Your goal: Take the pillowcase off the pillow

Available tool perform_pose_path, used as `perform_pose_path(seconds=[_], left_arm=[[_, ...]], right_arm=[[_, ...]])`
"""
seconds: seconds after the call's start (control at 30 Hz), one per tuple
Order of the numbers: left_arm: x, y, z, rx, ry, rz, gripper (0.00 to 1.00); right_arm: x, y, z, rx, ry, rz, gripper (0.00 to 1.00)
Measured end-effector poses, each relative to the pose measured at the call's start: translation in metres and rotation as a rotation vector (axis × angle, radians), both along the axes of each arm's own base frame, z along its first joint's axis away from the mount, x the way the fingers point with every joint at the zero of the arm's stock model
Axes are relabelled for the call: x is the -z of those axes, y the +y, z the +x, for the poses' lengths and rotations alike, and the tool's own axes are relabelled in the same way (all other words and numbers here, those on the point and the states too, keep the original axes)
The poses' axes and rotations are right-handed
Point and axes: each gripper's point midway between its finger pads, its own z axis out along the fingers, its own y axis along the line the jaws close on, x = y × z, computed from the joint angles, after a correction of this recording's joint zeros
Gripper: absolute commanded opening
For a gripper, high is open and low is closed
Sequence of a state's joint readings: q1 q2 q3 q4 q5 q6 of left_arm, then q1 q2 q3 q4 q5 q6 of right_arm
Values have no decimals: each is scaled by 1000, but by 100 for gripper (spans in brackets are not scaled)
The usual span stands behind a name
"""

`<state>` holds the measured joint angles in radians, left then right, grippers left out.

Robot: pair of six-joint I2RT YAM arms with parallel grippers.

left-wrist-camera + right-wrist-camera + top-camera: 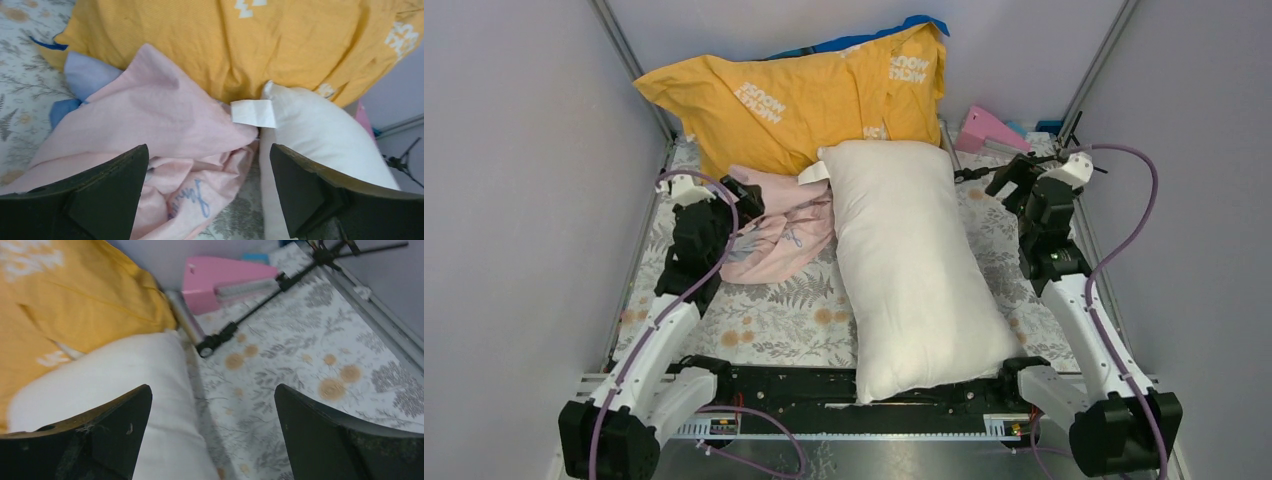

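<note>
Space is left wide between the two dark fingers (107,192) of the left claw (207,150), and nothing is gripped by them. Directly below and just ahead of that claw lies the crumpled pale pink fabric pillowcase (150,105), with blue lettering shown on a fold and a patch of light blue at its left edge. It is bunched on the floral-patterned worktop (774,315), pressed against the yellow-orange cushion with white lettering (804,95) behind it. On its right it touches the plump plain white pillow (909,270), beside the small white tag (253,113) at the pillow's far corner.

The pillow is seen fully bare. Its long axis runs from the far side towards the arm bases, with its near end resting over the black rail between them. The pillowcase is judged to be off already, so little seems left beyond drawing the arms clear.

The right claw (212,390) is likewise spread wide and empty, above the pillow's far right edge and bare worktop, well apart from the pillowcase. The left arm is clearly the nearer one to it. A pink wedge-shaped object (220,277) lies beyond.
</note>
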<state>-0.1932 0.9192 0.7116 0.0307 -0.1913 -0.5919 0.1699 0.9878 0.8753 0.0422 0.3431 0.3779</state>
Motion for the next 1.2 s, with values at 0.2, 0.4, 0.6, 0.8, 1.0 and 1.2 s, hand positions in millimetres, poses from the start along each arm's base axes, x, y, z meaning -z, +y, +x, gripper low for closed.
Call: perform_pose_path(seconds=[0.2,0.4,0.6,0.8,1.0,1.2], left_arm=[[49,20,-6,-71,-4,104,99],[125,39,-8,-118,71,268,99],[143,48,-12,-125,41,381,99],[139,51,2,-124,12,450,97],[141,67,12,-159,16,497,96],[182,59,22,-74,115,551,96]], right_arm=[[117,-17,-8,-19,129,-39,100],[188,-15,-32,-122,190,-193,100],[195,-19,-6,-136,145,-315,100],[229,-28,-6,-100,182,-342,100],[244,-34,-9,-63,184,-353,100],[229,-35,-3,-46,122,-352,100]])
